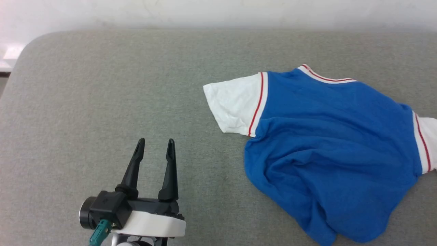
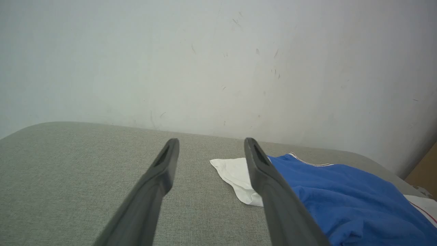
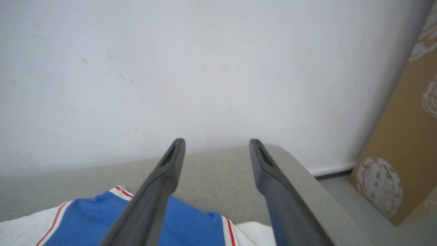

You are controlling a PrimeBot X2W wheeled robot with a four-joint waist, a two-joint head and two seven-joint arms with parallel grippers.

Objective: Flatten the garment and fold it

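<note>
My left gripper (image 1: 156, 140) hangs over the bare grey cloth of the table (image 1: 102, 85), low in the head view. Its two dark fingers are spread, with nothing between them. The shirt (image 1: 327, 143) lies off to its right, apart from it, on the right half of the table. A plain blue side faces up. One white sleeve (image 1: 234, 106) with a red stripe points toward my left side and is the part of the shirt nearest those fingers, a little farther from me than their tips. The collar (image 1: 324, 78), trimmed red and white, is at the far edge. The other sleeve runs off the right edge of the head view. The near part of the shirt is bunched and rumpled, not flat.

In the left wrist view, the white sleeve sits just inside my right-hand finger, farther along the table than the tips. The blue body spreads out behind that finger, and the white wall (image 2: 205, 68) stands beyond.

My right gripper (image 3: 216, 141) is also spread and holds nothing. In its wrist view the shirt lies below the fingers at the bottom edge, blue between two white sleeves, and one finger crosses the blue. It does not touch the cloth. Past the tips are the table's rounded corner and the wall, with a brown box (image 3: 403, 153) at the right.
</note>
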